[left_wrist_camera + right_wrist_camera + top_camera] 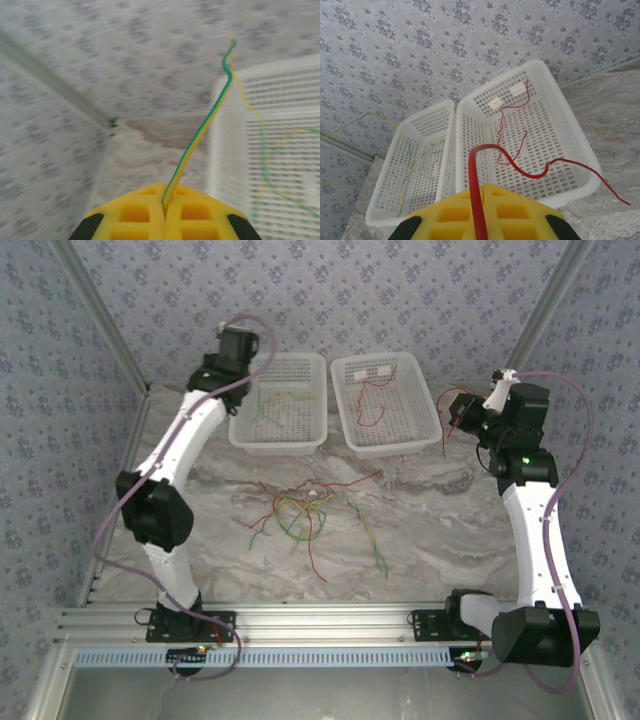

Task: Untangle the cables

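A loose tangle of cables [298, 506] in red, green, yellow and orange lies mid-table, with one separate green-yellow strand [378, 545] to its right. My left gripper [164, 192] is shut on a green-and-yellow cable [210, 120] that sticks up beside the left basket [280, 100]; in the top view that gripper [232, 348] is raised at the basket's far left corner. My right gripper [487, 187] is shut on a red cable [520, 167], which arcs beside the right basket's right rim. From above, it [458, 410] hangs just right of that basket.
Two white mesh baskets stand side by side at the back: the left one [240, 430] holds green and yellow cables, the right one [345, 430] holds a red cable [512, 132]. Patterned walls close in on three sides. The aluminium rail [320, 620] runs along the near edge.
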Controlling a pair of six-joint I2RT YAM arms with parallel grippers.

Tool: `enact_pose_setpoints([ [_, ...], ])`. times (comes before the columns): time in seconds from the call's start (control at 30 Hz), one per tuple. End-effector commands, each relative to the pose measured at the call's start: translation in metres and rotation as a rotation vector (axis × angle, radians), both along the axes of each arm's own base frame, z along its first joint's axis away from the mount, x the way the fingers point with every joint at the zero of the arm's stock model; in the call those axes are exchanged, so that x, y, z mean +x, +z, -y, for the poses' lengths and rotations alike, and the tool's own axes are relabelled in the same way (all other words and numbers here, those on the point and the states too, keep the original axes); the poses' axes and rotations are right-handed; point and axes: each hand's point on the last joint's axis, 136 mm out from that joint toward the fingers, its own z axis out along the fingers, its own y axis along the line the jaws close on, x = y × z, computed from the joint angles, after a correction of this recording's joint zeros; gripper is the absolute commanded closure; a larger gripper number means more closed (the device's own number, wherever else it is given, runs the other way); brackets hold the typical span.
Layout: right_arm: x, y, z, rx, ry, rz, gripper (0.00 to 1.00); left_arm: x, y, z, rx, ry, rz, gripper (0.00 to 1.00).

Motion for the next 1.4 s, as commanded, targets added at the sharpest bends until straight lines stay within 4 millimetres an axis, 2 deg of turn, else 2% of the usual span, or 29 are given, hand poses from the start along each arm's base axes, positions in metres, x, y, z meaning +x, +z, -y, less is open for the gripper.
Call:
enact_pose_setpoints([
  [0.0,0.002,-0.001,-0.001,-0.013,0.000,0.011,1.00,0.014,-0.023,0.043,-0.070,-0.133,-0.069,1.00],
  [0.2,-0.001,0.005,-0.007,-0.020,0.035,0.022,1.00,0.034,-0.101,0.048,-0.239,-0.111,-0.274,1.00],
  [0.3,-0.005,0.018,-0.007,-0.048,0.040,0.045,1.00,0.033,-0.128,0.048,-0.276,-0.093,-0.340,1.00],
  [0.37,-0.007,0.032,-0.008,-0.062,0.047,0.067,1.00,0.032,-0.142,0.036,-0.227,-0.033,-0.357,1.00],
  [0.57,-0.006,0.076,-0.026,-0.111,0.109,0.139,1.00,0.021,-0.177,0.021,-0.146,0.079,-0.466,1.00],
  [0.77,0.011,0.120,-0.059,-0.155,0.207,0.222,1.00,0.019,-0.213,0.041,-0.230,0.012,-0.574,1.00],
  [0.9,0.039,0.128,-0.069,-0.150,0.234,0.240,1.00,0.019,-0.232,0.049,-0.282,-0.028,-0.635,1.00],
  [0.97,0.057,0.121,-0.075,-0.132,0.246,0.231,1.00,0.017,-0.238,0.053,-0.308,-0.043,-0.666,1.00],
  [1.1,0.094,0.092,-0.088,-0.154,0.256,0.177,1.00,0.009,-0.258,0.061,-0.372,-0.078,-0.751,1.00],
  [1.23,0.135,0.043,-0.092,-0.179,0.237,0.092,1.00,0.002,-0.274,0.058,-0.362,-0.069,-0.808,1.00],
  [1.37,0.177,-0.020,-0.098,-0.220,0.231,-0.004,1.00,0.005,-0.283,0.051,-0.349,-0.054,-0.803,1.00],
])
